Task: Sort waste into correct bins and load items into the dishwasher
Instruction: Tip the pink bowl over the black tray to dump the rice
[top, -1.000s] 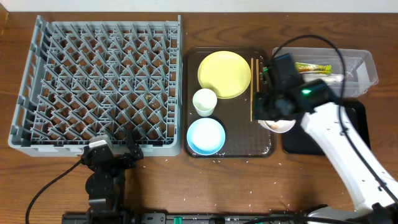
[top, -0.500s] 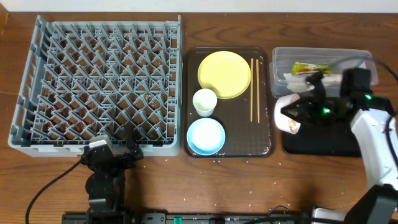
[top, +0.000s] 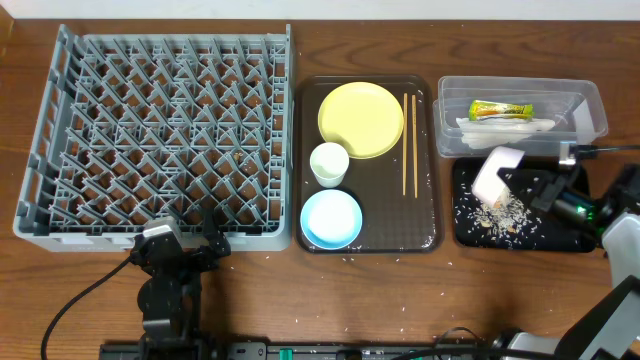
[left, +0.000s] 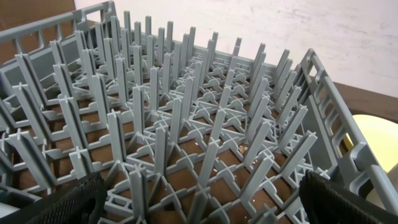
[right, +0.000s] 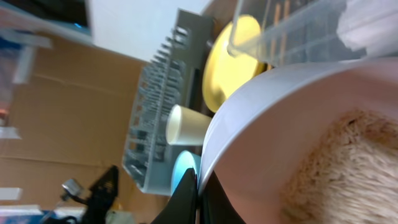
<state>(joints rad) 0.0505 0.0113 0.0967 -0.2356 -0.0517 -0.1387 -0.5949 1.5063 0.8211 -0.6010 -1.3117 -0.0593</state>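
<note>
Two bowls (top: 331, 218) (top: 497, 172), one plate (top: 361, 120), one cup (top: 329, 162)

Wears matte black on the left arm (top: 165, 280), a black cable (top: 85, 295) curling from its base. Pairs white shell with black wrist on the right arm (top: 625, 235), glows green at one lamp (top: 588, 211).

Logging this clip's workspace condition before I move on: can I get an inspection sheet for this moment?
Surface: wooden table, stray rice grains along the front.
Job's things: dish rack holds no dishes; yellow plate, white cup, blue bowl, chopsticks on brown tray; wrapper, paper in clear tub; rice scraps in black tray.
Clutter: nothing seen.
Grippers: left gripper open beside rack; right gripper shut on tipped white bowl.
Cables: black cable at front left.
Surroundings: pale wall.
</note>
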